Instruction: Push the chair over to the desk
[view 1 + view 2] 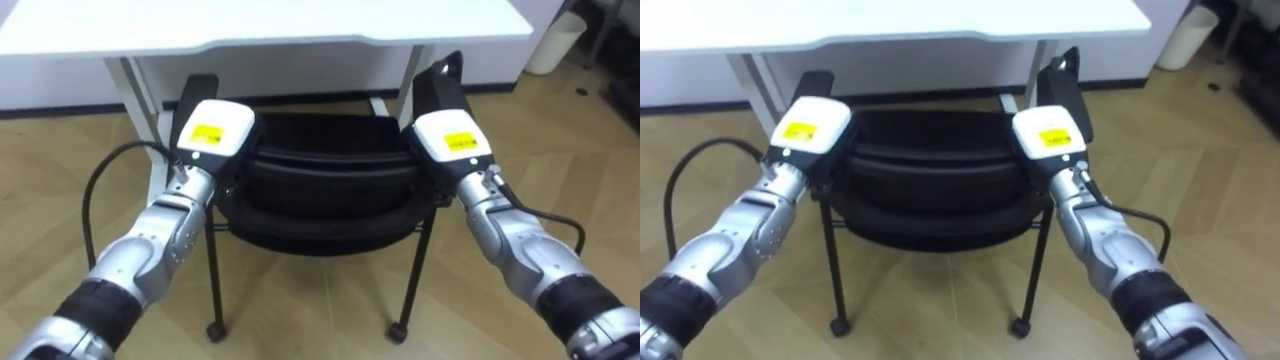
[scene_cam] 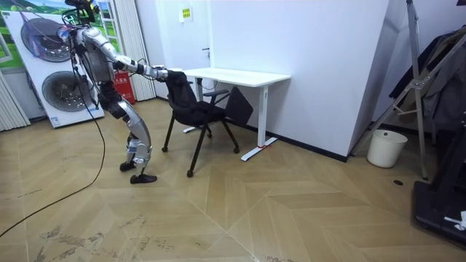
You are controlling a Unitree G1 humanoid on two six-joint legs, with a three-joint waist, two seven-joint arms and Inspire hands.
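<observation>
Head eyes down, room camera afar: chair

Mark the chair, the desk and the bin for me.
chair (image 1: 330, 215), left eye view, on its curved black backrest.
desk (image 1: 280, 20), left eye view, on its white top.
bin (image 2: 386, 149), room view, on its side wall.

1. First yellow label: it sat on the white back of my left hand. It bore a line of dark print, too small for me to read.
2. Second yellow label: it sat on the white back of my right hand. Its dark print was just as unreadable.
3. Small yellow sign: in the room view it hung high on the white wall, above the far end of the desk. Its marks were illegible.
4. No word or number could be read anywhere.
</observation>
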